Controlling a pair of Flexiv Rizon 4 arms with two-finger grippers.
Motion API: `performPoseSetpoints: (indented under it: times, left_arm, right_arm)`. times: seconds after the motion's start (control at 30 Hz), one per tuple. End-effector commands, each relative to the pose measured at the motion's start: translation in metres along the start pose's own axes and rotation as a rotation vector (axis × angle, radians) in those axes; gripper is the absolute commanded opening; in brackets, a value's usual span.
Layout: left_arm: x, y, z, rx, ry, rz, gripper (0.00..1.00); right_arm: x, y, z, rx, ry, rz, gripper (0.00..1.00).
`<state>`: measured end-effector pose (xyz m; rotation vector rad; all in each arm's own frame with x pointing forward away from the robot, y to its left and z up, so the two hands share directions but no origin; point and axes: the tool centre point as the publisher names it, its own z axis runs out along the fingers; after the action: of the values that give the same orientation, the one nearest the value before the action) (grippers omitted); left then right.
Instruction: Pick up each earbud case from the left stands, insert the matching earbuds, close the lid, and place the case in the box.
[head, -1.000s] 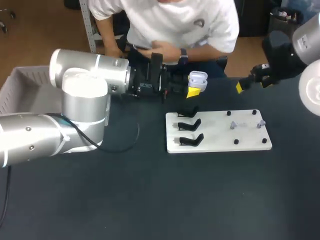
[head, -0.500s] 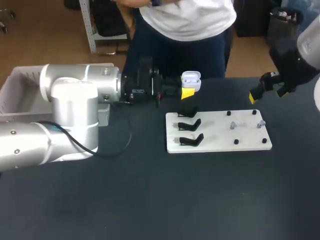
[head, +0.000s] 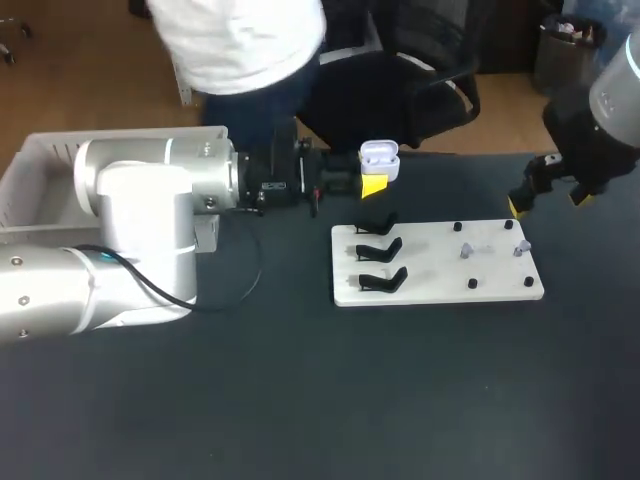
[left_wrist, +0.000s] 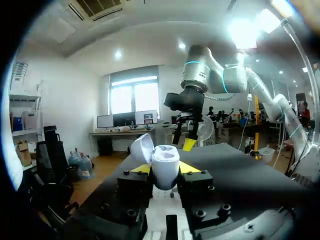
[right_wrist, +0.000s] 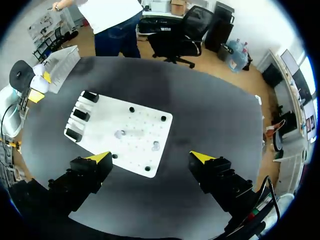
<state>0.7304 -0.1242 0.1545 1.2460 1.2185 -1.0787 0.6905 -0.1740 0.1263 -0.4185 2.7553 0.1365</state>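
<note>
A white earbud case (head: 378, 160) with its lid up is held off the table behind the white board (head: 438, 290); my left gripper (head: 372, 184) is shut on it. In the left wrist view the case (left_wrist: 165, 166) sits between the yellow fingertips (left_wrist: 192, 167). Three black stands (head: 380, 250) on the board's left edge hold nothing. Two small earbuds (head: 466, 250) (head: 521, 246) lie on the board's right half. My right gripper (head: 548, 200) hangs open above the board's far right corner; its own view looks down on the board (right_wrist: 120, 120) and earbuds (right_wrist: 120, 133) from the right gripper (right_wrist: 151, 157).
A white box (head: 40, 180) stands at the table's far left, behind my left arm; it also shows as the box (right_wrist: 62, 60) in the right wrist view. Several black pegs (head: 471, 284) stick up from the board. Dark tabletop (head: 330, 400) lies in front of the board.
The person who leaned over the table's far edge has stepped away to the left. My left gripper rose slightly with the case. My right gripper drifted right and toward me.
</note>
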Motion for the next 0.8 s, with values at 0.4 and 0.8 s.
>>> performPoseSetpoints:
  times: [0.4, 0.8]
  left_arm:
    - [0.0, -0.003, 0.0, -0.023, -0.001, 0.003, 0.0]
    - [0.0, -0.003, 0.0, -0.023, -0.001, 0.003, 0.0]
  right_arm:
    - [0.005, 0.004, -0.003, 0.105, -0.01, 0.004, 1.0]
    - [0.026, 0.002, 0.036, 0.117, 0.007, -0.12, 1.0]
